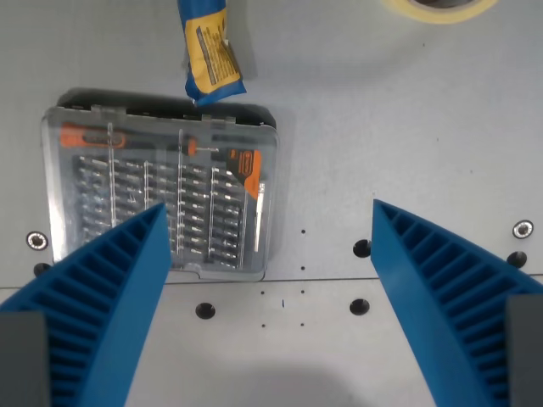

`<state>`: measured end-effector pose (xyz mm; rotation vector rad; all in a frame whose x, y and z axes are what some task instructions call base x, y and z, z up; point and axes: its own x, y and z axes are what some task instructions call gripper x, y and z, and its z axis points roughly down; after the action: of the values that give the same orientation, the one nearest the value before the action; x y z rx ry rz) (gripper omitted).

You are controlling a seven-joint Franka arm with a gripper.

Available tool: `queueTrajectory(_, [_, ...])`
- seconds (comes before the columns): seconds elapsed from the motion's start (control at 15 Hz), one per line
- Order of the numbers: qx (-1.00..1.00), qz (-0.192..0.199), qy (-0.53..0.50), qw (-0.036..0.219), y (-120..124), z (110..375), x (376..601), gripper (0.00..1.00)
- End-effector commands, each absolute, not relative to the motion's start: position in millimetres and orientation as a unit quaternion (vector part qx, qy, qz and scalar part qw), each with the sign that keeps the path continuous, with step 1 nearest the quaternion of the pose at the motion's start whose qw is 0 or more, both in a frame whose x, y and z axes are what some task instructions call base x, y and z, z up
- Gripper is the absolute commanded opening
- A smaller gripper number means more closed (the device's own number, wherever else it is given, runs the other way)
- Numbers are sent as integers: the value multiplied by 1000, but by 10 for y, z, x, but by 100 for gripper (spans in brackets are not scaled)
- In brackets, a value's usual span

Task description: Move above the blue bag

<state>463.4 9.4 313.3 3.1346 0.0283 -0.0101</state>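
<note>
Blue foil bag with a yellow printed label (209, 51) at the top of the frame, left of centre, cut off by the upper edge, so only its lower part shows. Long axis close to vertical in the picture, lower end tipped slightly toward the right and lying just at, perhaps over, the top rim of a clear plastic screwdriver-bit case with an orange-handled driver inside (161, 195). Case flat on the grey metal surface (407, 127), filling the left-middle of the frame.

Jaws wide apart, nothing between them: two blue ribbed fingers (97, 297) rising from the lower left and lower right corners, gripper (267, 222) midpoint over bare surface just right of the case's right edge. Bag therefore up-frame and a little left of that midpoint, well apart from both fingers, nearer in line with the left one.

Judged need: travel toward the top of the frame with a small shift left, passing over the upper right corner of the case. Height over the case impossible to tell from this view alone, so clearance worth minding. Roll of pale yellowish tape (437, 8) at the top right, well clear of the path. Open surface to the right, dotted with small bolt holes, no other obstacles visible.
</note>
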Motion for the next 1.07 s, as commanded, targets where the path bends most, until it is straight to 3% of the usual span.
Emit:
queueTrajectory(0.07, [1000, 5, 17, 8, 130, 3076, 4691, 100])
queueTrajectory(1.07, [999, -8, 30, 24, 315, 2464, 5070, 100])
